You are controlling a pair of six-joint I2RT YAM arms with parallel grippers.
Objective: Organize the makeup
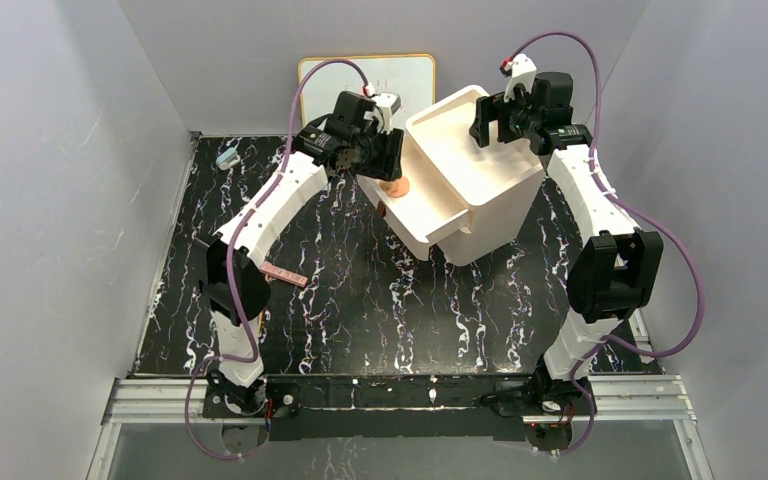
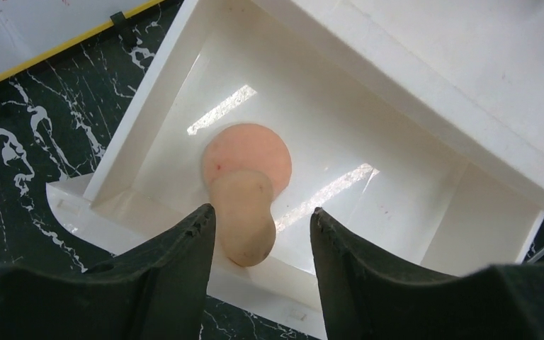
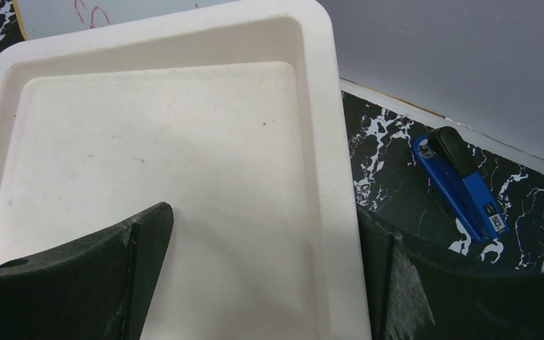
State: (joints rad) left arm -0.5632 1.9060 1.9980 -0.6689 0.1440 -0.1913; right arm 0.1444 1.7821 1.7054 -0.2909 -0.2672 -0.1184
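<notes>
A round peach puff [image 2: 249,150] lies flat in the open drawer [image 2: 368,212] of a white box [image 1: 480,190]. A tan egg-shaped sponge [image 2: 244,223] rests on the puff's near edge against the drawer's front wall. My left gripper [image 2: 263,210] hangs open just above the drawer, its jaws on either side of the sponge; the top view also shows this gripper [image 1: 390,165]. A pink flat palette [image 1: 285,275] lies on the table by the left arm. My right gripper [image 3: 265,210] is open and straddles the right rim of the box's top tray [image 3: 184,127]. Compact, brushes and stick are out of view.
A blue object [image 3: 460,184] lies on the black marble table behind the box, to its right. A small pale-blue object [image 1: 227,157] sits at the back left corner. A white board [image 1: 365,75] with a yellow edge leans on the back wall.
</notes>
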